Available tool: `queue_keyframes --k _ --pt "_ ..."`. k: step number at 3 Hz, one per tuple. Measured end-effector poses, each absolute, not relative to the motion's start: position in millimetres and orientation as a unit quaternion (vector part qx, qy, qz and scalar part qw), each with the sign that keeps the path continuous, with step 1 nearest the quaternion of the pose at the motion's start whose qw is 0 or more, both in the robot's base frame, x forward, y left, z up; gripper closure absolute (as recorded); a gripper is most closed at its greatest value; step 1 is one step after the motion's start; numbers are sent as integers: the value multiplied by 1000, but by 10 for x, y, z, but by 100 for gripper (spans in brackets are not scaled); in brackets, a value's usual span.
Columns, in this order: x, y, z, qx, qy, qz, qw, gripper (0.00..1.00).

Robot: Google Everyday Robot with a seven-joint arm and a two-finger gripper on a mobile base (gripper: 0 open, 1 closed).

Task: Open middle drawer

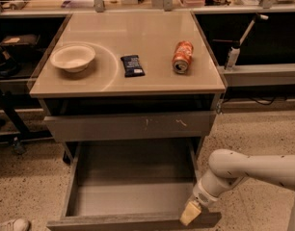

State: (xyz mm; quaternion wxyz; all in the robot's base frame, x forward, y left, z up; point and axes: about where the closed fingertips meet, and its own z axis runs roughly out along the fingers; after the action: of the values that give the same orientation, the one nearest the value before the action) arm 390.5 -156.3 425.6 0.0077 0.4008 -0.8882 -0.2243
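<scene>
The middle drawer (pixel 118 221) stands wide open, low in my view, its front near the bottom edge of the picture. Inside I see only its bare grey floor and side walls. The gripper (pixel 190 213) sits at the right end of that front, its pale tip against the top edge; whether it is clamped there or just touching I cannot tell. The white arm (pixel 248 170) reaches in from the right, over the floor.

Just above the open drawer is the top front (pixel 130 125), with white scratch marks right of centre and a dark gap over it.

On the tabletop (pixel 152 32) a pale bowl (pixel 73 57) sits at the left, showing only its own inside. A dark packet (pixel 132 65) lies flat near the middle, and an orange can (pixel 182 57) lies on its side to the right, all three apart.

The floor (pixel 253 134) is speckled stone. Cluttered benches run behind the table, and a white shoe (pixel 12 224) shows at the lower left corner.
</scene>
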Motion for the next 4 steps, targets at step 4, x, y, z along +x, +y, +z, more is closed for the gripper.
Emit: queue_keyframes --k 4 --pt "3526 -1664 4276 373 -898 -232 22 100"
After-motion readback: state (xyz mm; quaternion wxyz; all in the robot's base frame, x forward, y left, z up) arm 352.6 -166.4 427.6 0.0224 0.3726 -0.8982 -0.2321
